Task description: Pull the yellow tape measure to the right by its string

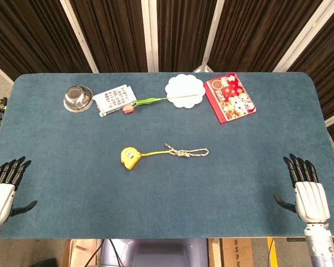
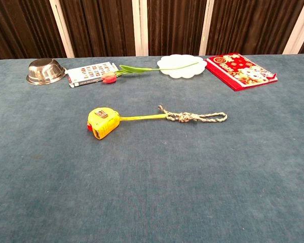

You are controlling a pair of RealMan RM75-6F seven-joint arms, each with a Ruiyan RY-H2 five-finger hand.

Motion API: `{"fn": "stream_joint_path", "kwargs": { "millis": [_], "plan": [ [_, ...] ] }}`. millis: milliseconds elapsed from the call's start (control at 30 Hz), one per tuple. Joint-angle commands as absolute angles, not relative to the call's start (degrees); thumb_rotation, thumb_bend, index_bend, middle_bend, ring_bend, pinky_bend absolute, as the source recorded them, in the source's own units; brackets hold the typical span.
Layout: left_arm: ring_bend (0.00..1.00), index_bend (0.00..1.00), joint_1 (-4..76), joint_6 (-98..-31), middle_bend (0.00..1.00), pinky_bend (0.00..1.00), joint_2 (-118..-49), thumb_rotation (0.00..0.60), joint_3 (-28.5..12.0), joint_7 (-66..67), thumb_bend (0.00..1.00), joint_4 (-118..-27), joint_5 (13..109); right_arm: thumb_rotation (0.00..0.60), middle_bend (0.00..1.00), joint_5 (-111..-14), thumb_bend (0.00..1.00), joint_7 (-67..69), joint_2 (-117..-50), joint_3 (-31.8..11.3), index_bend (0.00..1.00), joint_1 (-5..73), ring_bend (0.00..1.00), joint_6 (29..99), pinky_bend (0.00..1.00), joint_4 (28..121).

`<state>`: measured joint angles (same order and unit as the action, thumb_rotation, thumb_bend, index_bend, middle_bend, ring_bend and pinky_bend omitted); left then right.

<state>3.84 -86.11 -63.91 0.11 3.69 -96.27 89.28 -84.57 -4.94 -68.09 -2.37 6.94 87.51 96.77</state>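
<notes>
A yellow tape measure (image 1: 130, 157) (image 2: 103, 122) lies on the blue table, a little left of centre. Its yellow blade runs right to a knotted pale string (image 1: 188, 152) (image 2: 195, 117) that ends in a loop. My left hand (image 1: 4, 189) hovers above the front left corner, fingers apart, holding nothing. My right hand (image 1: 306, 189) hovers above the front right corner, fingers extended and empty. Both hands are far from the tape measure and string. Neither hand shows in the chest view.
Along the far side lie a steel bowl (image 1: 78, 98), a small patterned booklet (image 1: 114, 99), a tulip (image 1: 156, 102) with its stem across a white scalloped plate (image 1: 185, 91), and a red book (image 1: 229, 96).
</notes>
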Motion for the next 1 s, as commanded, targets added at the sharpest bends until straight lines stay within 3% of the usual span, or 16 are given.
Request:
{"fn": "stream_joint_path", "kwargs": {
  "millis": [33, 400, 667, 800, 1000],
  "plan": [
    [0.00, 0.00, 3.74, -86.36, 0.00, 0.00, -63.79, 0.600, 0.15, 3.59, 0.00, -96.34, 89.53, 0.600, 0.00, -85.07, 0.21, -5.10, -68.31, -2.68, 0.00, 7.23, 0.00, 87.34, 0.00, 97.09],
    [0.00, 0.00, 3.71, -86.42, 0.00, 0.00, -63.90, 0.600, 0.10, 4.22, 0.00, -96.71, 89.49, 0.600, 0.00, -85.11, 0.21, -4.49, -67.79, -5.53, 0.00, 12.51, 0.00, 80.49, 0.00, 101.98],
    [0.00, 0.00, 3.82, -86.09, 0.00, 0.00, -63.65, 0.600, -0.04, 3.21, 0.00, -96.94, 89.10, 0.600, 0.01, -77.40, 0.21, -8.99, -70.92, -11.15, 0.19, 20.82, 0.00, 70.08, 0.00, 105.52],
    [0.00, 0.00, 3.89, -85.91, 0.00, 0.00, -63.51, 0.600, -0.03, 2.72, 0.00, -96.93, 89.06, 0.600, 0.07, -73.90, 0.24, -12.90, -74.32, -13.32, 0.32, 24.88, 0.00, 66.46, 0.00, 104.17],
    [0.00, 0.00, 4.10, -85.19, 0.00, 0.00, -63.29, 0.600, -0.05, 1.76, 0.00, -96.94, 88.56, 0.600, 0.09, -67.55, 0.25, -17.78, -81.21, -15.35, 0.38, 30.07, 0.00, 62.47, 0.00, 98.28]
  ]
}}
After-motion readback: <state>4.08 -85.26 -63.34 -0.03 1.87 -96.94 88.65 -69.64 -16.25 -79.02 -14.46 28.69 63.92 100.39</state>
